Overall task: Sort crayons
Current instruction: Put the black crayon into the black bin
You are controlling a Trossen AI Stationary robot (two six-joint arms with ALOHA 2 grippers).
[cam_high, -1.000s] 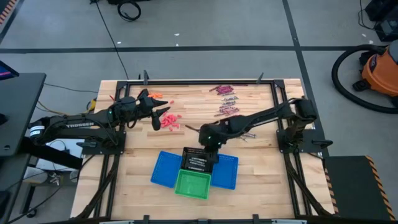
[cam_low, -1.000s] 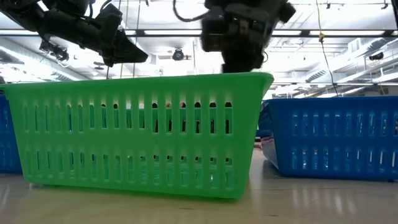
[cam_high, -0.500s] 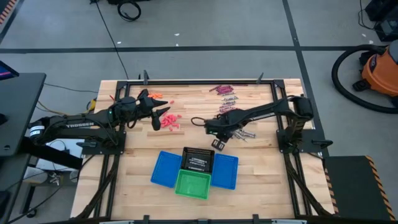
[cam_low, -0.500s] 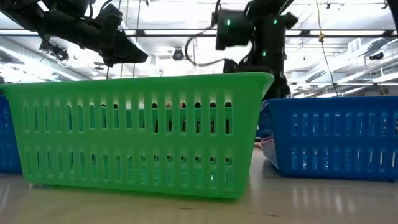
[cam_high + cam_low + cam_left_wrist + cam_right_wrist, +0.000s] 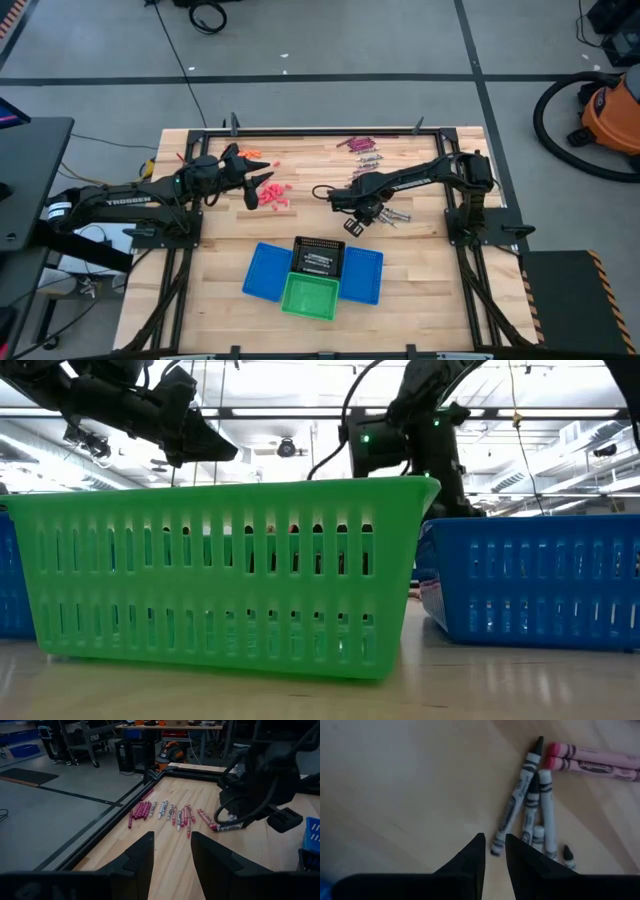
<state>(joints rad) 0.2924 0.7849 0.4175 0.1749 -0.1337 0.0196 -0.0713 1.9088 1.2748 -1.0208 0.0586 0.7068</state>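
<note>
Right gripper (image 5: 493, 851) hovering over grey crayons (image 5: 530, 805), jaws narrowly parted, holding nothing, left gripper (image 5: 171, 851) waiting, jaws parted, empty

One word can be read: "TROSSEN", in white capitals along the forearm of the left arm (image 5: 125, 199), at the left middle of the high view. The crayons (image 5: 536, 802) in the right wrist view, at the upper right of the frame, carry printed wrappers, but the lettering on the grey and pink ones is too blurred to make out. No other text, number or sign is legible in any view.
</note>
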